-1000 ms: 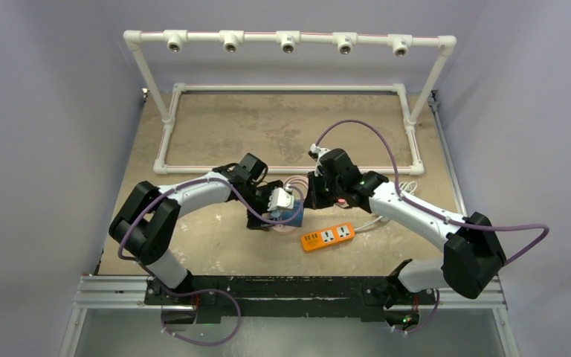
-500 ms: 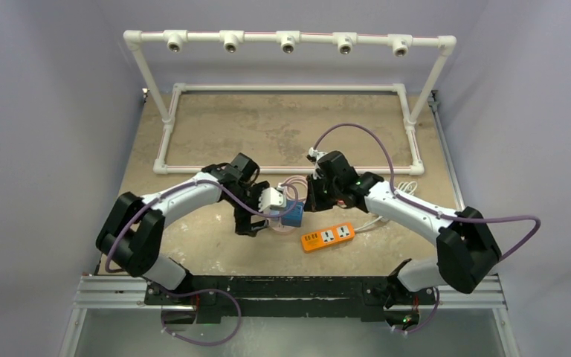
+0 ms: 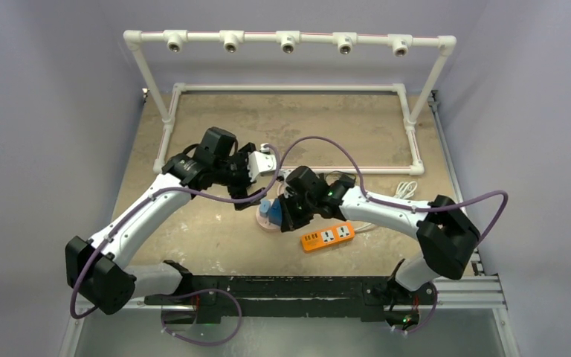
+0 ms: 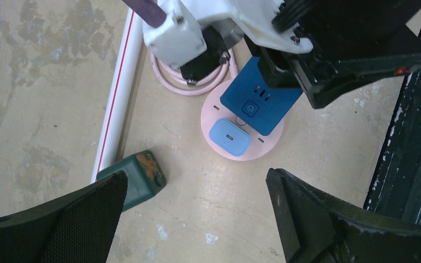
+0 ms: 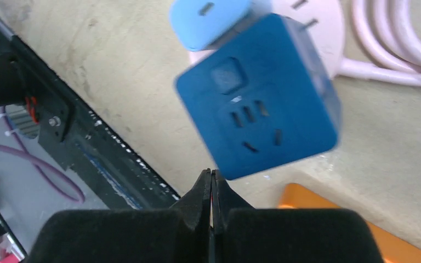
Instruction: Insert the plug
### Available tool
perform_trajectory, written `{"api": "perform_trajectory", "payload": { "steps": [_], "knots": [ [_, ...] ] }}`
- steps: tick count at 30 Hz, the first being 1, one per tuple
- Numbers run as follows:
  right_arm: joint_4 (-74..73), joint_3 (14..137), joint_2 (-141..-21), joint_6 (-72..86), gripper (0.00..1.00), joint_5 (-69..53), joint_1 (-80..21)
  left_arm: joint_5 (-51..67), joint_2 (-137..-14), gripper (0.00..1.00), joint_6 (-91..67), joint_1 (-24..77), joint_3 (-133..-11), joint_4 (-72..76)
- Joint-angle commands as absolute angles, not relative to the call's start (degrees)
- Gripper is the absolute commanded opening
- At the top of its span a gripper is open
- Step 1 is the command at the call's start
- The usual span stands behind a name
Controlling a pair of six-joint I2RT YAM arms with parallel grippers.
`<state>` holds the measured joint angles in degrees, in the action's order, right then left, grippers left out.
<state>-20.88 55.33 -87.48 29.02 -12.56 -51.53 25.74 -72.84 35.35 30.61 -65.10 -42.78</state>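
A dark blue cube plug with a socket face and a button sits on a round pink socket base, next to a light-blue charger. My right gripper is shut with nothing between its fingers, and its tips are at the cube's edge. Whether they touch the cube I cannot tell. In the top view the right gripper hangs over the cube and hides part of it. My left gripper is open and empty, above and well clear of the base.
An orange power strip lies just right of the pink base. A coiled pink cable lies behind the base. A green block sits against the white pipe frame. The dark table rail is close by.
My left gripper has opened slightly wider and lifted well up. The right gripper, still shut, has moved left over the cube.
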Motion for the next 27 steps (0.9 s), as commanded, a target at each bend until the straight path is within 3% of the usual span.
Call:
{"api": "perform_trajectory", "payload": {
  "steps": [1, 5, 9, 14, 27],
  "knots": [
    [-21.78, 61.28, -86.19, 29.03, 0.0, -12.83, -52.65, 23.58, -68.69, 0.99, 30.23, 29.47, -62.62, -41.46],
    [-28.53, 63.22, -80.31, 28.26, 0.04, -7.05, -50.4, 25.71, -69.41, 0.99, 27.68, 29.44, -60.53, -37.93],
    [-34.52, 60.1, -74.23, 30.96, 0.35, -3.0, -45.1, 30.6, -73.99, 0.99, 25.54, 30.26, -60.98, -34.52],
    [-38.24, 52.63, -68.16, 35.29, 0.55, 1.18, -38.31, 29.65, -78.91, 0.99, 24.91, 35.91, -61.02, -28.11],
    [-40.79, 50.48, -65.47, 37.35, 0.62, 3.29, -32.91, 27.37, -95.02, 0.99, 23.53, 43.57, -69.17, -24.51]
  ]
}}
